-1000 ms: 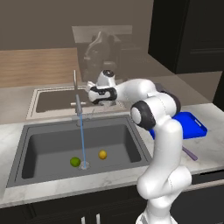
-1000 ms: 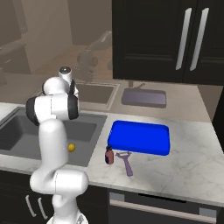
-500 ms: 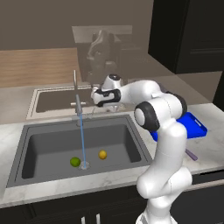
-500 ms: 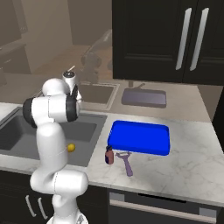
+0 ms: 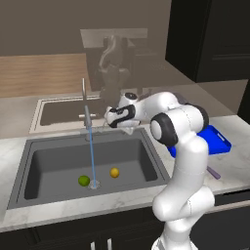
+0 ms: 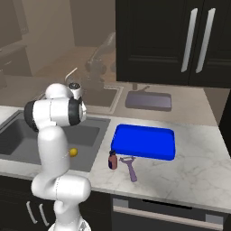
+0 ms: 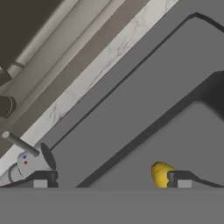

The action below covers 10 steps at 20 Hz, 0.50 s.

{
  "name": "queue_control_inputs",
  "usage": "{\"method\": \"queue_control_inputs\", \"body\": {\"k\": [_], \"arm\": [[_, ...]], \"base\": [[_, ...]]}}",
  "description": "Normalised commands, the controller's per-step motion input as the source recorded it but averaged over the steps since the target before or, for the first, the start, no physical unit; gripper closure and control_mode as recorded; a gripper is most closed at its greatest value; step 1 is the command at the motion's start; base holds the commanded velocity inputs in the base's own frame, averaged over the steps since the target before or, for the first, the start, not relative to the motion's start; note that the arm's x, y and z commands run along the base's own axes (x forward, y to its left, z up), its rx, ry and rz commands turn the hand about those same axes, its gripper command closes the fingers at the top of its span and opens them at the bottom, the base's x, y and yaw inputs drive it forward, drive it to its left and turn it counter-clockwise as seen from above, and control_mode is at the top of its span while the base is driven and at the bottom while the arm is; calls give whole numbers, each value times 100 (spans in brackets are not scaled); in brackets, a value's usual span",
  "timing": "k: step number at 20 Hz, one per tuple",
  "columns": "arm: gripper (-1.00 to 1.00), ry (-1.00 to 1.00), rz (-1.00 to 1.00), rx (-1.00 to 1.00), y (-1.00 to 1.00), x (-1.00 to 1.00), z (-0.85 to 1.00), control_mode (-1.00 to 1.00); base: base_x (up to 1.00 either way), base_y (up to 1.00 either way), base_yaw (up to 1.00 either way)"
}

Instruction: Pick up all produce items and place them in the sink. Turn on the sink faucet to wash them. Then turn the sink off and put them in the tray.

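Observation:
Water runs in a thin blue stream from the silver faucet [image 5: 86, 104] into the dark grey sink [image 5: 49, 163]. On the basin floor lie the green fruit [image 5: 84, 180], right beside the stream, and the yellow fruit [image 5: 114, 172]. My gripper [image 5: 108, 120] hovers over the sink's back edge, just right of the faucet's base, open and holding nothing. In the hand view the gripper [image 7: 111, 180] has the faucet's base and lever [image 7: 29, 160] by its left finger and the yellow fruit [image 7: 160, 173] by its right finger. The blue tray [image 5: 216, 138] lies on the counter to the right.
A small bottle [image 6: 113, 160] and a purple utensil [image 6: 131, 167] lie on the marble counter in front of the tray [image 6: 143, 141]. Dark cabinets [image 6: 180, 40] rise behind the counter. My own arm stands between sink and tray.
The hand has sunk a little and come closer to the faucet's base. Water keeps running, and both fruits lie where they were.

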Motion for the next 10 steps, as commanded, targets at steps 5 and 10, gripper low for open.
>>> {"method": "queue_control_inputs", "body": {"k": [5,10], "arm": [[-100,0,2,0,0,8,-22,-100],[-100,0,2,0,0,16,-24,-100]], "base": [[0,0,0],[0,0,0]]}}
